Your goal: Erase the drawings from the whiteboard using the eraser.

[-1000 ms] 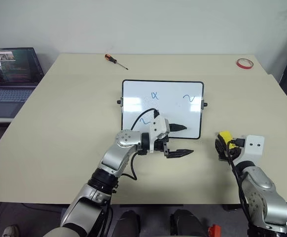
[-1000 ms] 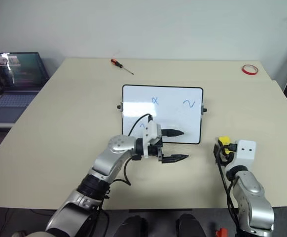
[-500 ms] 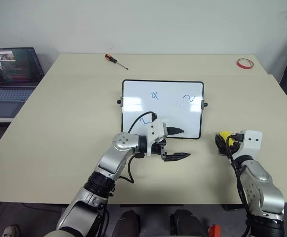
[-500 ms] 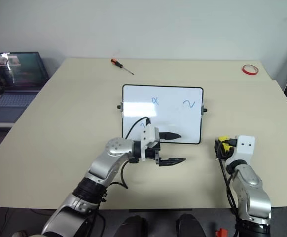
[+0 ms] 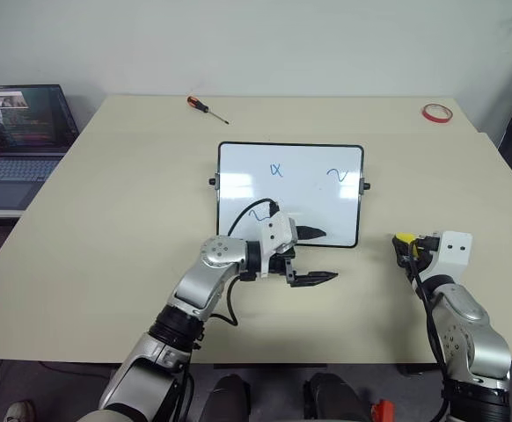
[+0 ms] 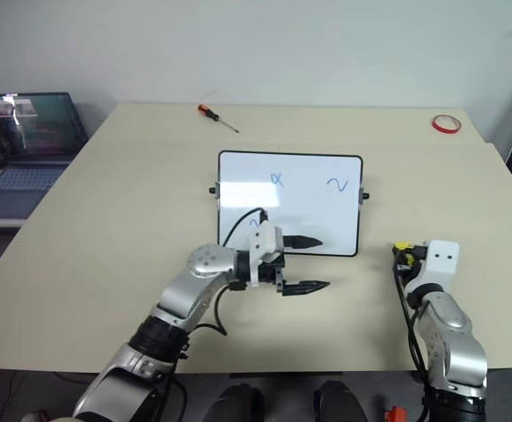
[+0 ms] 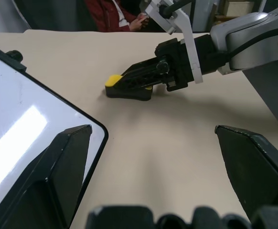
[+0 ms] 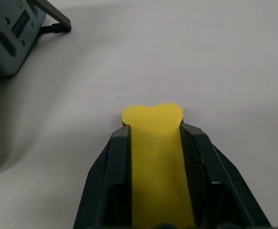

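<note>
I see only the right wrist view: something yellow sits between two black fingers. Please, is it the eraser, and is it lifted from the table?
Observer: Yes, the right end effector is shut on the eraser. In the left wrist view its dark underside looks to rest on the table.
Operator: Where is the whiteboard from there?
Observer: To the robot's left of the eraser and a little farther away; the whiteboard stands propped up.
Operator: Are drawings on it?
Observer: Three blue drawings, none erased.
Operator: And the other arm?
Observer: The left end effector is open at the board's near edge.
</note>
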Tool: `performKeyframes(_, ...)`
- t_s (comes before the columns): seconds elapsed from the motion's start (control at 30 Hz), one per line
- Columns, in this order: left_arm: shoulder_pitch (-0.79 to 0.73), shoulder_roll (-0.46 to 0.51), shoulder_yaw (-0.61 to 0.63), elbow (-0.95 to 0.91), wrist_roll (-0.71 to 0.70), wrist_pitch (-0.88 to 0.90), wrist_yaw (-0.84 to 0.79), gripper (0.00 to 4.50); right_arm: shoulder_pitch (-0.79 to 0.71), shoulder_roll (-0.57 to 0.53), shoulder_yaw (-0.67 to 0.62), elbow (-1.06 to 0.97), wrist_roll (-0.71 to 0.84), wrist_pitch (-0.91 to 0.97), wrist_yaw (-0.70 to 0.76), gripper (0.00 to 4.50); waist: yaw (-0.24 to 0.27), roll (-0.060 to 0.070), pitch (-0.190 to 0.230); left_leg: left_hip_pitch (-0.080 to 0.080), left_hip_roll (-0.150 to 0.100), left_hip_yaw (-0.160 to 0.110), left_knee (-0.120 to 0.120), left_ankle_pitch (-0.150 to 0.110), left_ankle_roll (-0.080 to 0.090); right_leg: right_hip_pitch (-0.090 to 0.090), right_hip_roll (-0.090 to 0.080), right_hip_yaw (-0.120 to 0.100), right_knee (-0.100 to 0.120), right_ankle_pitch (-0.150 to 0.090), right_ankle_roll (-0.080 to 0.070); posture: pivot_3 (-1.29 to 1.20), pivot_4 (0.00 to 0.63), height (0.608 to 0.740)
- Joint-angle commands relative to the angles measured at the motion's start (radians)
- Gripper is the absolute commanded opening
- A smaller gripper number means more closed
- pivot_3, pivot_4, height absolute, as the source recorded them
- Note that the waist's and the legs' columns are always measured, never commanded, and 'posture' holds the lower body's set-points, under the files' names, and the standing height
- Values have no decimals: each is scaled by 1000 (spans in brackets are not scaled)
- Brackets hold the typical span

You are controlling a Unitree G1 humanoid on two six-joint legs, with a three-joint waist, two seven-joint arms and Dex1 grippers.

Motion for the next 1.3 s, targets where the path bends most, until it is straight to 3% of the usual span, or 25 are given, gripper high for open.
performKeyframes(0.03, -23, -5, 16, -12, 1, -23, 3, 4500, -14, -12, -17, -9, 8, -8, -8, 1075, 0, 0, 0, 0, 0, 0, 0, 0, 0, 0, 0, 0, 0, 0, 0, 0, 150, 740)
performKeyframes(0.17, -22, -8, 19, -12, 5, -26, 11, 4500, -18, -14, -16, -15, 7, 0, -17, 1073, 0, 0, 0, 0, 0, 0, 0, 0, 0, 0, 0, 0, 0, 0, 0, 0, 150, 740)
performKeyframes(0.33, 5, -11, 45, -42, 68, -61, 141, 4500, -10, -22, -3, -71, 0, -14, -23, 1073, 0, 0, 0, 0, 0, 0, 0, 0, 0, 0, 0, 0, 0, 0, 0, 0, 150, 740)
performKeyframes(0.77, 129, -115, 156, -172, 230, -84, 615, 4500, -123, -35, 89, -141, -91, -146, -47, 1073, 0, 0, 0, -1, 0, 1, 0, 0, 0, -1, -4, 1, 0, 0, 0, 0, 150, 740)
performKeyframes(1.3, 98, -141, 131, -108, 238, -123, 621, 4500, -386, 0, 208, 124, -171, -312, -19, 1073, 0, 0, 0, -2, 0, 0, 0, 0, 0, -2, -4, 0, 1, 0, 0, 0, 150, 740)
